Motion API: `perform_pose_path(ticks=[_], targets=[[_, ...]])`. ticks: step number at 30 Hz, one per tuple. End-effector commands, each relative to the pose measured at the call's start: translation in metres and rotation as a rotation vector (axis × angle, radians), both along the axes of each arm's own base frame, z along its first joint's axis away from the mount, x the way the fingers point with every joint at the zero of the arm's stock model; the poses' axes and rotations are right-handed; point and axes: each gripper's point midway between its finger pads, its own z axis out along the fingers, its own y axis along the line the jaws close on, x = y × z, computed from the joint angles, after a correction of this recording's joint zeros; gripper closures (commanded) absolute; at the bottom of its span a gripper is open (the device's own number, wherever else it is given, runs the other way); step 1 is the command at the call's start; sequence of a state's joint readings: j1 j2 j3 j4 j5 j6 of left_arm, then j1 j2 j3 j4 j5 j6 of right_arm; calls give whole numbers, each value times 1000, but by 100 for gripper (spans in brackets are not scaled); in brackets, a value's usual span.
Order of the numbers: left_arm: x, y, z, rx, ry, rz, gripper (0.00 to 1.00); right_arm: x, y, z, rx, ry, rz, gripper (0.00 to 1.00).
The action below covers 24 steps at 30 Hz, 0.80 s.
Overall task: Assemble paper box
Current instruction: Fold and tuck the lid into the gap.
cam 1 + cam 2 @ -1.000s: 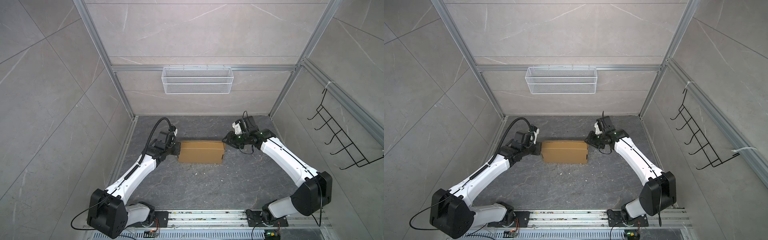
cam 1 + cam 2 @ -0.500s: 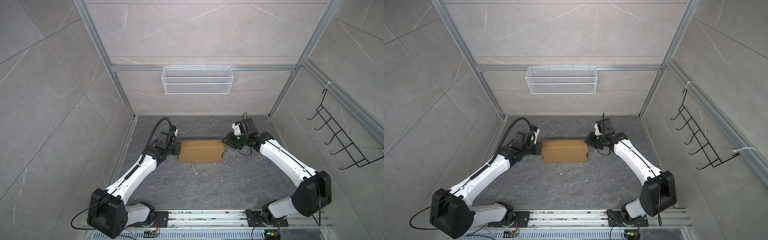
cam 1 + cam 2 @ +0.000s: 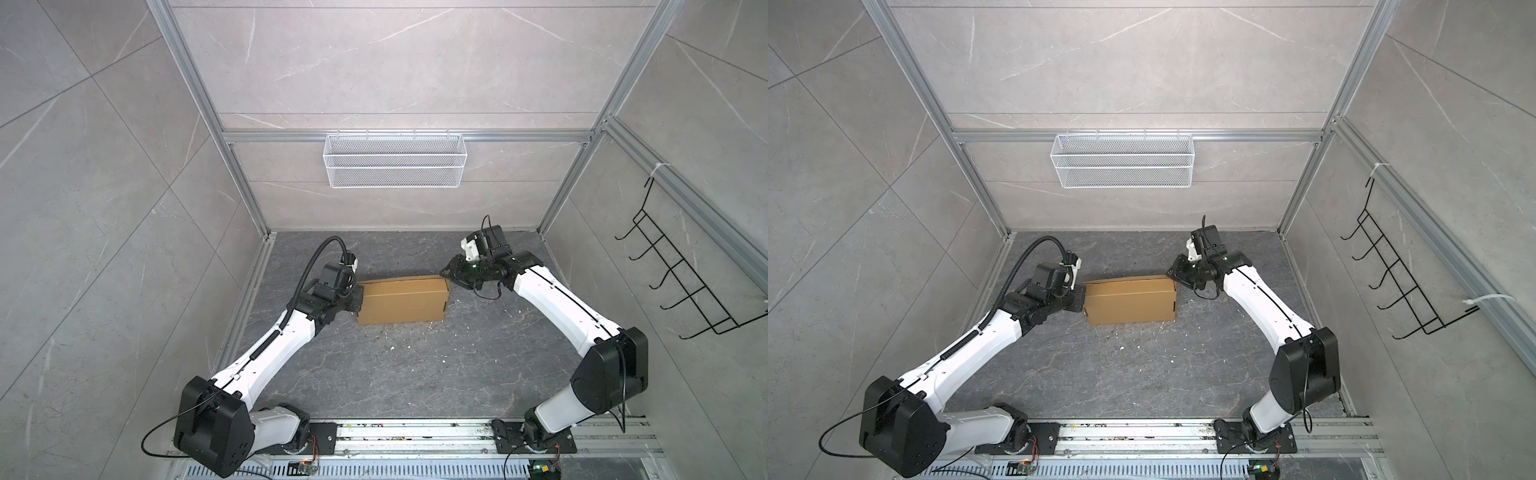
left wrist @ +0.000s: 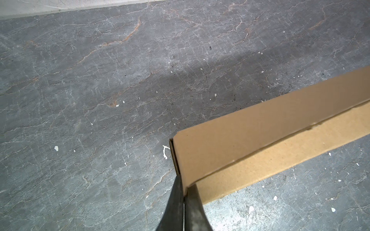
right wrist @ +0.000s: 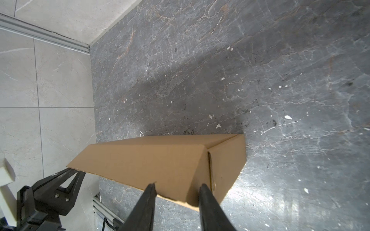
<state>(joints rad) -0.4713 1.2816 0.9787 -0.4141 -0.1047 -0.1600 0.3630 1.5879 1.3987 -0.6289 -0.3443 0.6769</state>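
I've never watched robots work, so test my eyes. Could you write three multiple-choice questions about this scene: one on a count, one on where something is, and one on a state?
1. How many plain brown cardboard boxes lie on the dark grey stone tabletop?
A. one
B. two
C. three

2. Where is the white wire mesh basket?
A. on the tabletop
B. hung on the back wall
C. on the box

3. How do the left gripper's black fingers stand?
A. spread wide
B. hidden
C. shut together

Answers:
1 A, because both top views show only one box.
2 B, because the basket hangs high on the wall, above the tabletop.
3 C, because the left wrist view shows the fingers pressed together at the box's corner.
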Motion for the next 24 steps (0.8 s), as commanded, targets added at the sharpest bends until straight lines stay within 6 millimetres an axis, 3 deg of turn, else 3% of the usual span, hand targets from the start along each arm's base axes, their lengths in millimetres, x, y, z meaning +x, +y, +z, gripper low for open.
perform_pose_path(ticks=[1, 7, 13, 16, 19, 22, 24], targets=[[-60, 26, -78, 180, 335, -41, 100, -7, 3, -10, 43, 58, 4, 56], [-60, 25, -80, 185, 337, -42, 100, 1, -3, 22, 77, 11, 3, 51], [-59, 25, -79, 186, 334, -43, 100, 4, -9, 9, -25, 14, 58, 53], [-59, 24, -77, 184, 328, -43, 100, 3, -11, 12, -62, -23, 93, 55], [-58, 25, -76, 189, 327, -39, 100, -1, -24, 25, -154, -128, 135, 62], [-57, 24, -77, 186, 331, -37, 100, -8, -36, 23, -244, -203, 166, 69], [-56, 24, -77, 189, 333, -37, 100, -14, -35, 17, -262, -240, 195, 71]])
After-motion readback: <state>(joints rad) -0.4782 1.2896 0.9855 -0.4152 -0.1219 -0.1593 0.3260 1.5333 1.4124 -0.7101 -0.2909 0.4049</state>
